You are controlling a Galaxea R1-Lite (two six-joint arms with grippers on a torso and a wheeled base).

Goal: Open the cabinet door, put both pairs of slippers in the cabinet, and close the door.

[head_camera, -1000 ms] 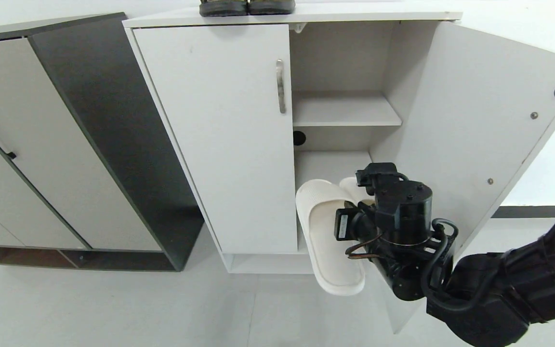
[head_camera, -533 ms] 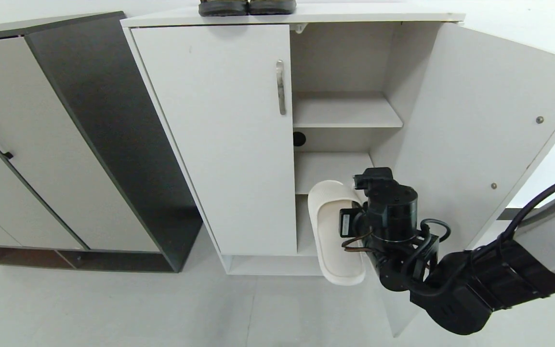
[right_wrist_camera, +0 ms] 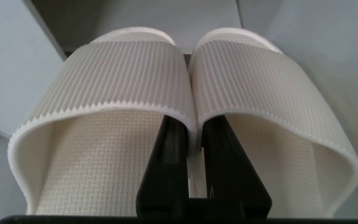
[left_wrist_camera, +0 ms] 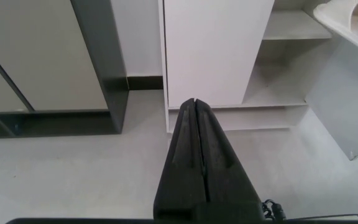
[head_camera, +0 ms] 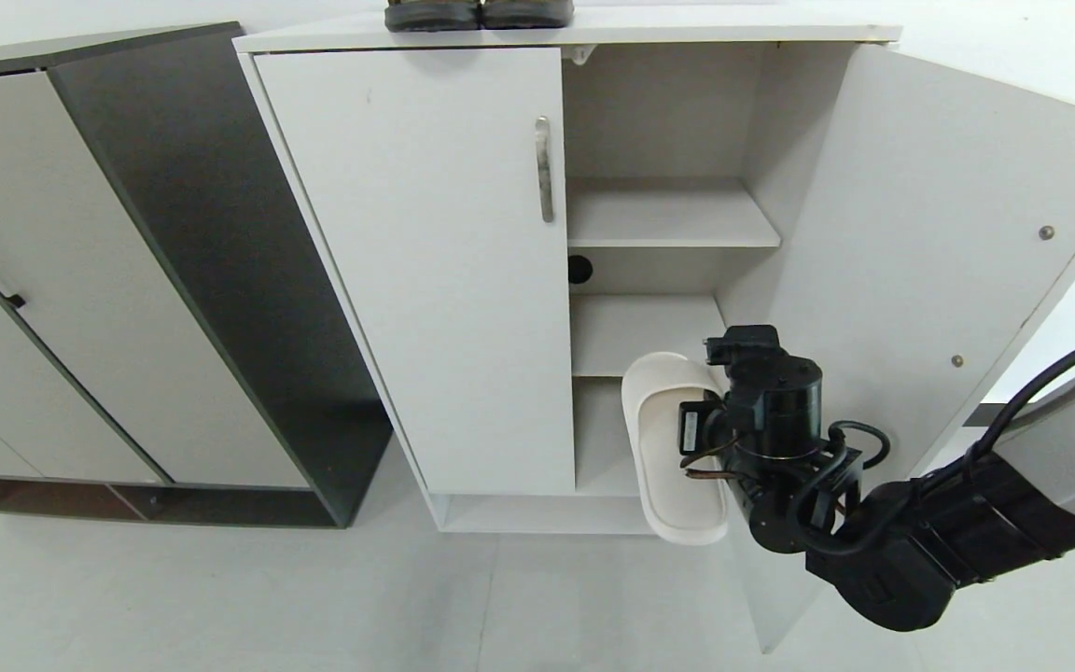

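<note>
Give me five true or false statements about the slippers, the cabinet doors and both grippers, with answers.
1. The right gripper holds a pair of white slippers. True.
2. The cabinet's right door is shut. False: it stands open; the left door is shut.
3. A dark pair of footwear sits on the cabinet's top. True.
4. The left gripper holds a slipper. False: it is shut on nothing.
5. The white slippers lie on a shelf. False: they hang in the gripper, off any shelf.

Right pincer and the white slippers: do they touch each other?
Touching. In the right wrist view the right pincer is shut on the slippers: their inner walls are squeezed between its fingers.
</note>
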